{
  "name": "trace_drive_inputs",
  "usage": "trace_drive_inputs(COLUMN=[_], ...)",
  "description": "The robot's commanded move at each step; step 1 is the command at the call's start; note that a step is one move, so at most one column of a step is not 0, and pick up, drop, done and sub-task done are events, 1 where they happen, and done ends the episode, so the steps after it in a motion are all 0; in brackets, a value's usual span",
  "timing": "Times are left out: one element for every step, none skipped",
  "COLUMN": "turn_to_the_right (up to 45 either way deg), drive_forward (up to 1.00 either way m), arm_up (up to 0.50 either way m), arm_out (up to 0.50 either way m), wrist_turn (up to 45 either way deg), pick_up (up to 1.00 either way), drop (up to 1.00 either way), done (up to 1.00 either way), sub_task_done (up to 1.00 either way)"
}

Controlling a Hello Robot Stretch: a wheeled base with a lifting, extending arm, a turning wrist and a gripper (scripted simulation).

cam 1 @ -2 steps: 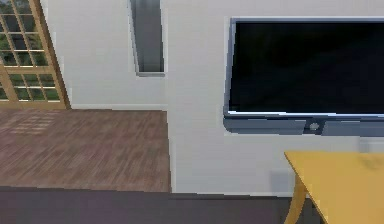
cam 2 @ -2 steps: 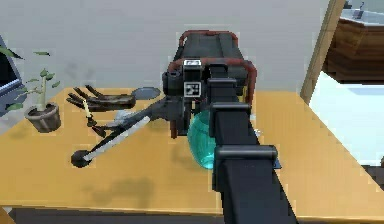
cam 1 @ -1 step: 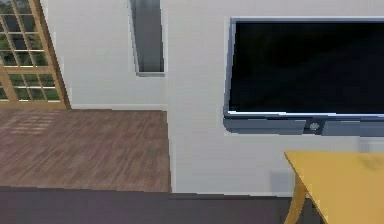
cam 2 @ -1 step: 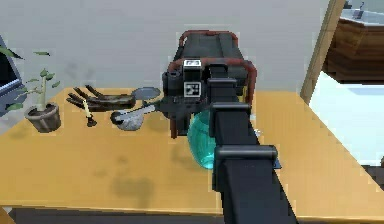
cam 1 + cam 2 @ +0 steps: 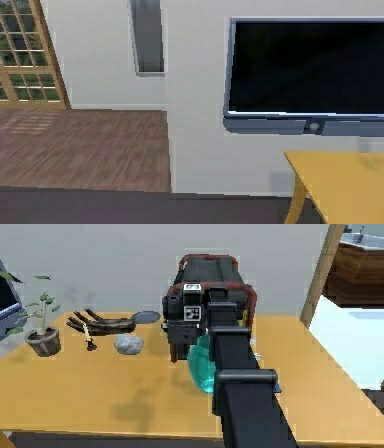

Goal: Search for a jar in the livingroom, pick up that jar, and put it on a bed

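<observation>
Forward view, left edge: a wood-framed glazed door (image 5: 25,50) with brown plank floor (image 5: 80,145) in front of it. The white wall (image 5: 95,50) beside it carries a narrow upright grey panel (image 5: 148,35). Further right, a large dark screen (image 5: 305,60) with a grey lower edge hangs on a nearer wall. One corner of a yellow table (image 5: 340,180) shows at bottom right.

Arm side view, along the yellow tabletop (image 5: 90,389): a potted plant (image 5: 42,332) in a dark pot stands near the left edge. Next comes a dark wooden piece with splayed prongs (image 5: 100,323), then a grey rounded lump (image 5: 128,344) just beside it. A small grey disc (image 5: 147,317) lies a little behind the lump. At the middle, a dark boxy case with red edging (image 5: 212,279) stands at the back of the table.

The arm (image 5: 245,394) rises from the bottom edge, with white marker squares (image 5: 190,306) at its far end. The gripper (image 5: 182,349) is a dark mass below the squares, in front of the case. A teal see-through vessel (image 5: 203,374) sits against the gripper's far end and the arm's left flank, low over the tabletop and partly hidden by the arm. Whether it rests on the wood or hangs clear cannot be told, so whether the gripper holds anything cannot be told either.

Right of the table are a wooden door post (image 5: 322,274) and a white slab (image 5: 350,334), with dark wooden furniture (image 5: 360,269) at the top corner.
</observation>
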Motion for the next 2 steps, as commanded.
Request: trace_drive_inputs(turn_to_the_right=[0.0,0.0], drive_forward=[0.00,0.00], arm_up=[0.00,-0.24], arm_out=[0.00,0.00], wrist_turn=[18.0,0.0], pick_up=[0.00,0.00], drop=[0.00,0.00], done=[0.00,0.00], sub_task_done=[0.00,0.00])
